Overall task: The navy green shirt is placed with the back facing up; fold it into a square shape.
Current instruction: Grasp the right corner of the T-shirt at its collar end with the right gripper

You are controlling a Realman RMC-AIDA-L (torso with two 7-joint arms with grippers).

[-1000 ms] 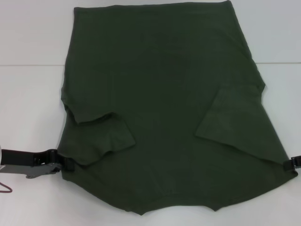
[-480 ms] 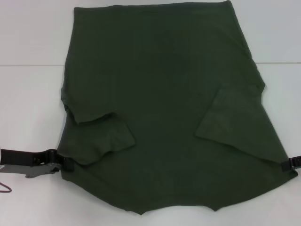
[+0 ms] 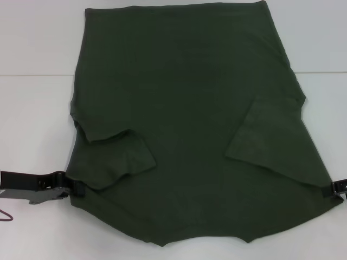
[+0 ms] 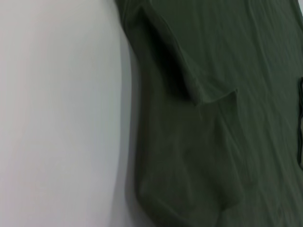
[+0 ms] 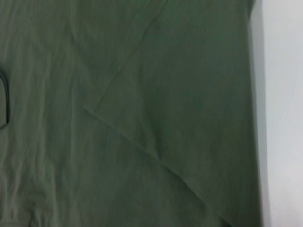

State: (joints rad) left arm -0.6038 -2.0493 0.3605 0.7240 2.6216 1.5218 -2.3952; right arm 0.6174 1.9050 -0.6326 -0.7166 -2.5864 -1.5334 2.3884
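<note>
From the head camera, the navy green shirt [image 3: 190,130] lies spread flat on the white table [image 3: 32,119], filling most of the middle, with both short sleeves folded inward over the body. The left gripper [image 3: 73,188] sits low at the shirt's left edge near the shoulder, touching the cloth; whether its fingers are parted or pinched on the fabric cannot be told. The right gripper [image 3: 337,188] meets the opposite edge at the picture's border — its grip cannot be told either. The left wrist camera shows the shirt [image 4: 213,118] with the folded sleeve puckered into creases beside bare table [image 4: 57,113]. The right wrist camera shows the shirt [image 5: 128,113] with the other sleeve's hem crossing diagonally — table [image 5: 284,113] alongside.
</note>
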